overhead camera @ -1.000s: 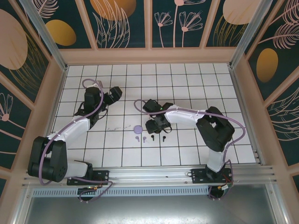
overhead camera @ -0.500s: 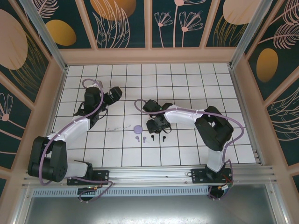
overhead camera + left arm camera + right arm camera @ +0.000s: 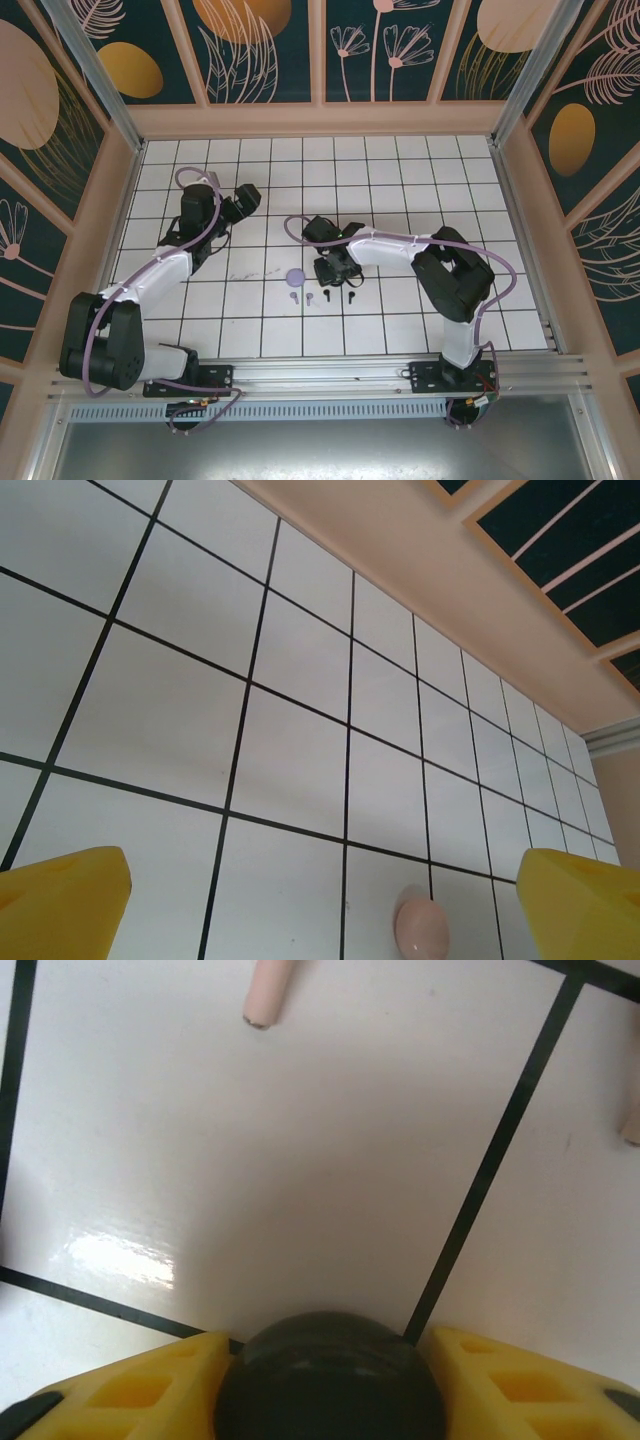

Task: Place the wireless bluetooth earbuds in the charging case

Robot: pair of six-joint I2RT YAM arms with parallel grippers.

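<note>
My right gripper (image 3: 330, 1355) is low over the tiles with both yellow fingers (image 3: 150, 1380) against a round black charging case (image 3: 330, 1390). In the top view that gripper (image 3: 335, 268) sits at mid-table. Just in front of it lie two lilac earbuds (image 3: 301, 297) and two black earbuds (image 3: 338, 295) in a row. A round lilac case (image 3: 295, 278) lies to its left. Two pale pink earbud stems (image 3: 266, 990) (image 3: 632, 1120) show beyond the black case. My left gripper (image 3: 325, 910) (image 3: 243, 198) is open at the back left, above bare tiles.
The white tiled table (image 3: 400, 170) is walled by a peach frame (image 3: 320, 120) at the back and sides. A metal rail (image 3: 330, 372) with both arm bases runs along the near edge. Bare tiles lie at the back right.
The right gripper's fingers have come together onto the black case, and its arm has shifted slightly left. The left arm has stayed put.
</note>
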